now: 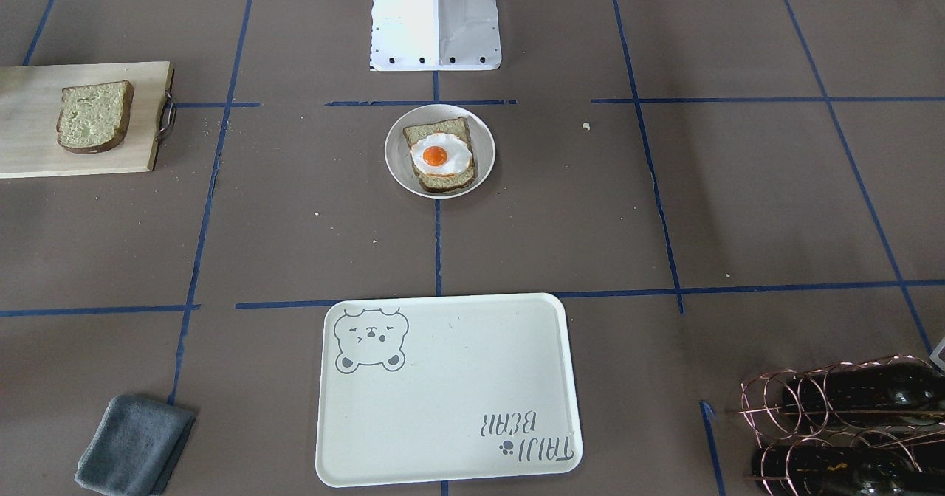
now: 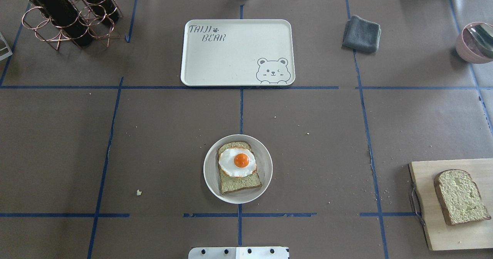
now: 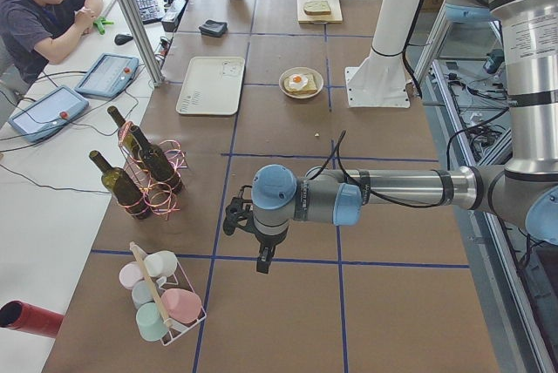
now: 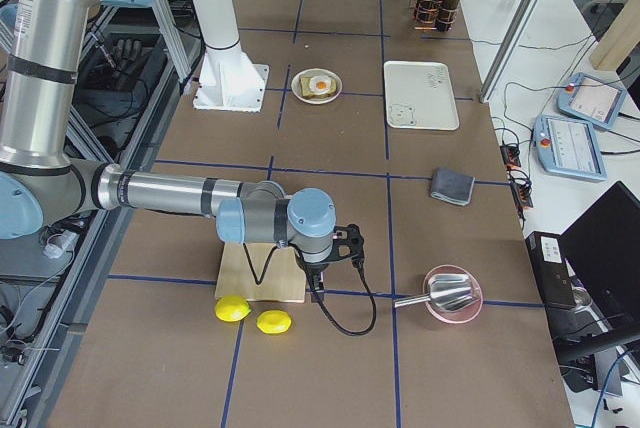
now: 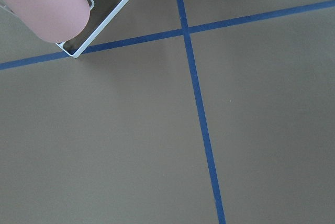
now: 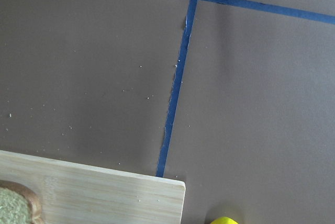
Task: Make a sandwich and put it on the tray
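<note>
While bread slice [image 2: 460,196] lies on board [image 2: 431,228], right end effector [image 4: 318,286] just beside

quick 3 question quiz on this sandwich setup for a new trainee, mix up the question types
1. How many bread slices lie on the tray so far?
2. True or false: the fried egg lies on a bread slice in the round white dish.
3. Where is the other bread slice?
A. on the tray
B. on the wooden cutting board
C. in the round white dish

Key: 1 zero; 2 true; 3 B.
</note>
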Controlling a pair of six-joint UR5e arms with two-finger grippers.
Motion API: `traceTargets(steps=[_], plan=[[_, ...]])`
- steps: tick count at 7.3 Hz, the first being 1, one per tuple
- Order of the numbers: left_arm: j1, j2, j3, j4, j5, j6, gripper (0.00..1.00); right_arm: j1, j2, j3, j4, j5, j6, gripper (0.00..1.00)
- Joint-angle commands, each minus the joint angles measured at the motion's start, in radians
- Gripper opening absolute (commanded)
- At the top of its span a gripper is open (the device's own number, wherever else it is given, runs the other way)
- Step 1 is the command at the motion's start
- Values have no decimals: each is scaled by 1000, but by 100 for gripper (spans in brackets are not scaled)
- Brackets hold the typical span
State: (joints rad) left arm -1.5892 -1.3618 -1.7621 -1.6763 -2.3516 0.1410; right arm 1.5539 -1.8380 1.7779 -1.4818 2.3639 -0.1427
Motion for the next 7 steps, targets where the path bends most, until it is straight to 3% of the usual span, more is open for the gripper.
traceTargets(steps=[1, 7], plan=[[-2, -3, -6, 0, -1, 0, 100, 0, 2, 5, -2, 0, -5, 100], [0, 0, -5, 1, 0, 0, 100, -9, 72, -8, 14, 8, 38, 100]])
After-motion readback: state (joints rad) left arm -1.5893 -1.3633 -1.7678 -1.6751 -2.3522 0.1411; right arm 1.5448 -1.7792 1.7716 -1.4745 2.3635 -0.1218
